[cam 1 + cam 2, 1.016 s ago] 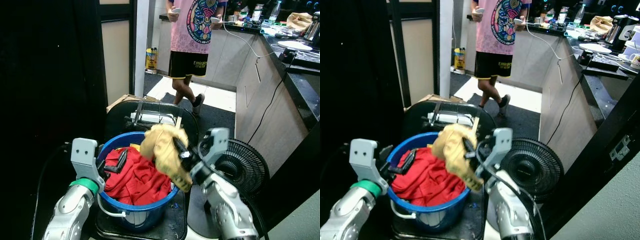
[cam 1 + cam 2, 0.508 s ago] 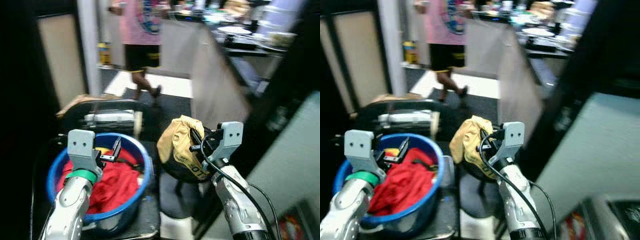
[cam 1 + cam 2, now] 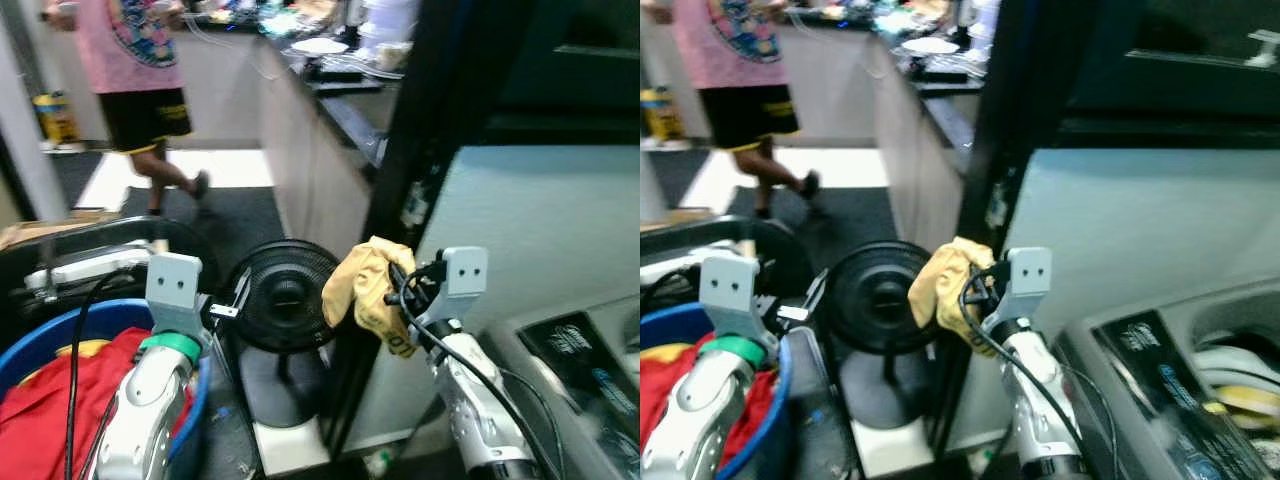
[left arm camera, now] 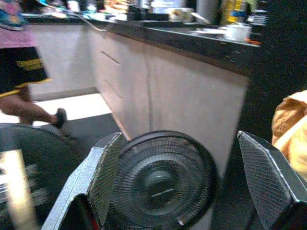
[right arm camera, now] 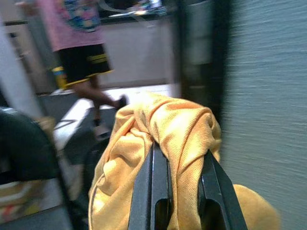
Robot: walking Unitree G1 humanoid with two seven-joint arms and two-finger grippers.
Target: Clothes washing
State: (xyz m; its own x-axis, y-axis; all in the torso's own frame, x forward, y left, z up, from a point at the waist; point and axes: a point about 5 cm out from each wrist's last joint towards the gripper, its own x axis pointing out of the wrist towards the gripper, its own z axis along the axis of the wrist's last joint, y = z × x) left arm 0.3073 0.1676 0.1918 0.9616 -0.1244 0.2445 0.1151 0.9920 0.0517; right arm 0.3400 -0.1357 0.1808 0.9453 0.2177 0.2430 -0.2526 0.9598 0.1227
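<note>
R claw (image 3: pixel 398 290) clenched on yellow shirt (image 3: pixel 368 290), held mid-air in front of fan (image 3: pixel 285 296) — washer tub (image 3: pixel 1238 372) lies below and to claw's right, nearer R arm; L claw (image 4: pixel 177 191) released, empty, over basket (image 3: pixel 192 415) w/ red clothes (image 3: pixel 45 400).

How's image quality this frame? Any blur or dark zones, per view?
Eye views: soft motion blur overall, the person smeared; the yellow garment in the right gripper reads fairly well; black panel above the washer crushed dark. Left wrist view: fan fairly sharp, countertop clutter blurred. Right wrist view: garment weave sharp, background heavily blurred.
</note>
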